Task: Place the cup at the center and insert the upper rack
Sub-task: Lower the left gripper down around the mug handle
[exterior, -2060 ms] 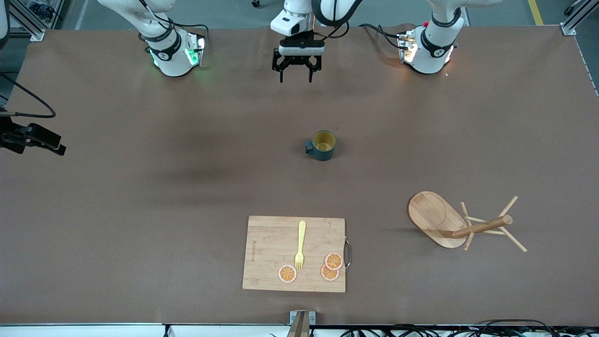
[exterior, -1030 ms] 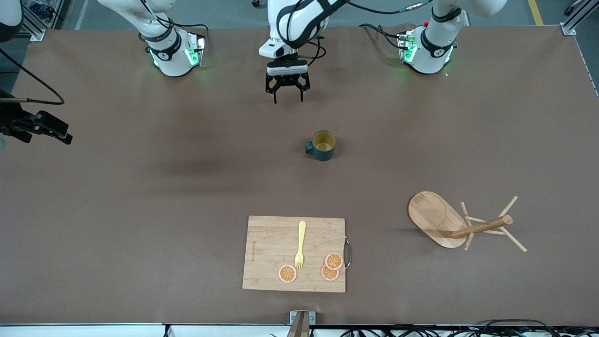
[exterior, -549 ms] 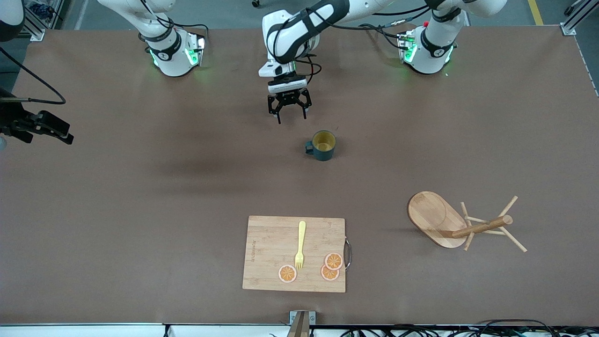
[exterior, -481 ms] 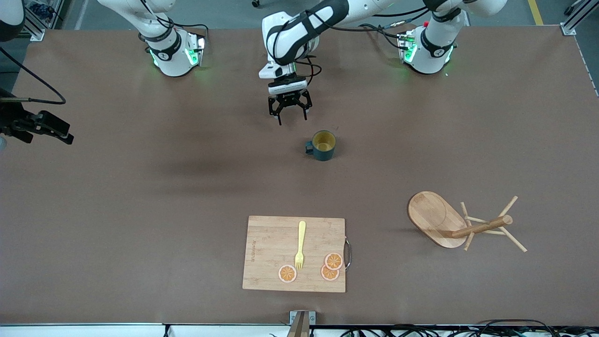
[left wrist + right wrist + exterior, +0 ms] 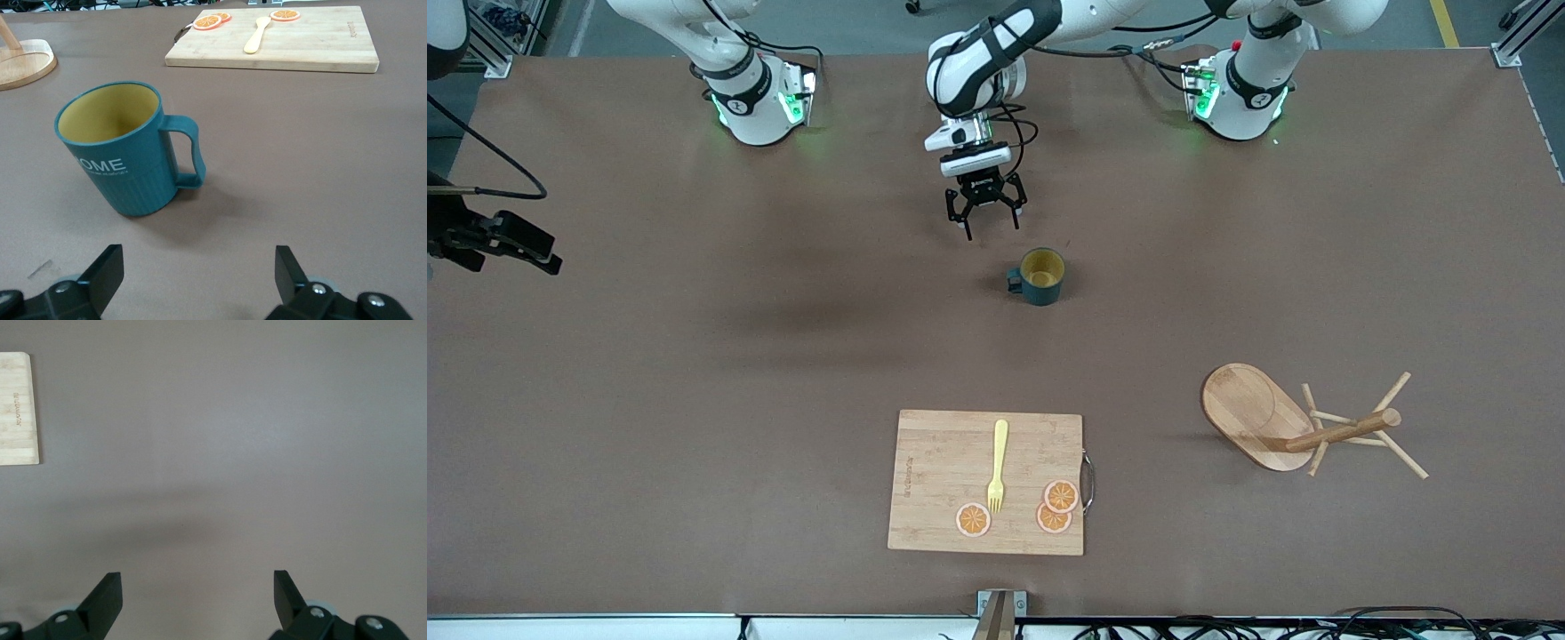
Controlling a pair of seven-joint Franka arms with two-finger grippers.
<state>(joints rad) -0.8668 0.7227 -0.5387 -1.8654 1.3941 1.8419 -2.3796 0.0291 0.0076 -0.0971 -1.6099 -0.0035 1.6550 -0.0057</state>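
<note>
The cup (image 5: 1040, 276), dark teal with a yellow inside, stands upright near the table's middle. In the left wrist view the cup (image 5: 120, 153) shows white lettering and its side handle. My left gripper (image 5: 991, 229) is open and empty, low over the table just beside the cup, apart from it; it also shows in its own wrist view (image 5: 198, 267). The upper rack (image 5: 1303, 427), a wooden mug tree, stands upright on its base toward the left arm's end, nearer the front camera. My right gripper (image 5: 544, 261) is open and empty, waiting at the right arm's end; its own wrist view (image 5: 197, 587) shows bare table under it.
A bamboo cutting board (image 5: 985, 482) with a yellow fork (image 5: 997, 466) and orange slices (image 5: 1060, 496) lies near the table's front edge. It also shows in the left wrist view (image 5: 313, 47). The rack's oval base (image 5: 23, 63) shows in the left wrist view.
My left gripper has come down from over the table's base edge toward the cup, and now sits close beside it. The cup and rack have not moved.
</note>
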